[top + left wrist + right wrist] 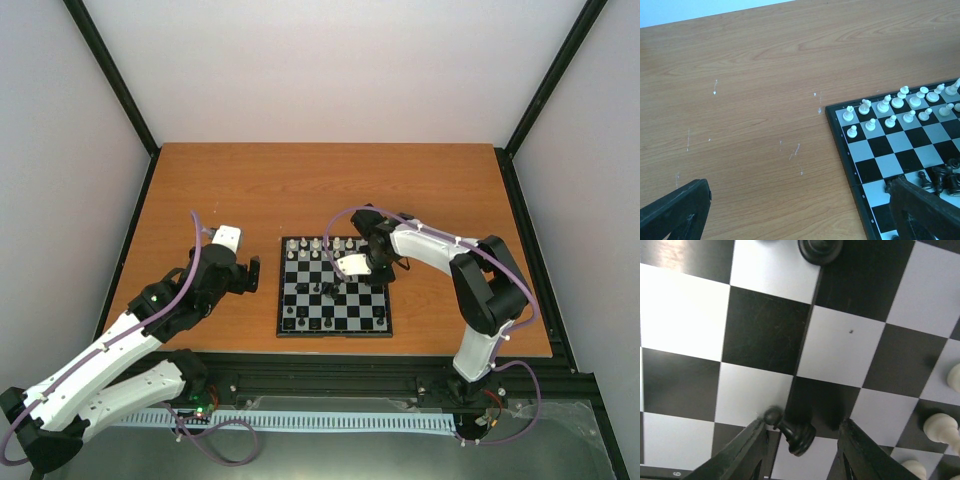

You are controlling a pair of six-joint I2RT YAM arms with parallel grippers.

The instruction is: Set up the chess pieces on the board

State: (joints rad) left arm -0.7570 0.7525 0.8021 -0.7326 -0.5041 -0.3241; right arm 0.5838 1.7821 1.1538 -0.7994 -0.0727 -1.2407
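The board [281, 300] lies mid-table, its rim also in the left wrist view [840, 145]. White pieces [325, 245] stand in two rows at its far side, also seen from the left wrist [890, 107]. Black pieces [330, 322] stand along the near side, and a few black pieces [940, 177] sit mid-board. My right gripper [802, 445] is open low over the board. A tilted black pawn [797, 435] sits between its fingers, its head against the left finger [747, 445]. My left gripper [800, 215] is open and empty over bare table left of the board.
Another black piece [820, 247] stands a few squares ahead of the right gripper. White pieces [940, 427] stand to its right. The wooden table [220, 190] is bounded by a black frame and white walls.
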